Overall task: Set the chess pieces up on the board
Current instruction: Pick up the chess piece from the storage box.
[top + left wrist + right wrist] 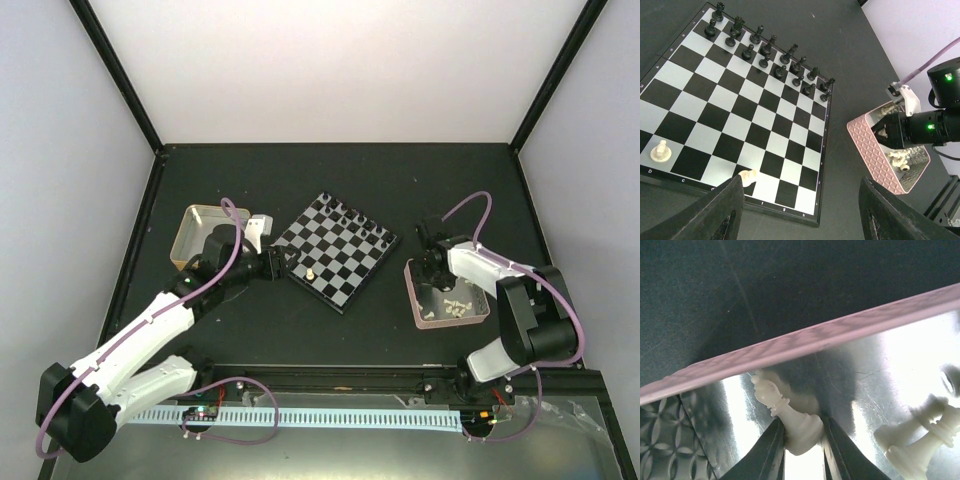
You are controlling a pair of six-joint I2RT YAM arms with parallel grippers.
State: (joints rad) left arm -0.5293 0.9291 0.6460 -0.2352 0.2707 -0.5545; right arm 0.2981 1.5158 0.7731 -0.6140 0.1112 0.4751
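Note:
The board (335, 252) lies at the table's middle, turned like a diamond, and also shows in the left wrist view (740, 115). Black pieces (765, 50) stand in two rows along its far edge. One white pawn (660, 150) stands near its near edge. Another white piece (748, 175) stands upright by my left fingertip. My left gripper (805, 220) is open and empty over the board's left corner. My right gripper (803, 432) is down in the pink tray (790, 350), shut on a white bishop (790, 420).
The pink tray (412, 290) sits right of the board with several loose white pieces (455, 308) in it; two of them lie beside my right gripper (920, 440). A yellow-rimmed metal tin (195, 235) stands left of the board, behind the left arm.

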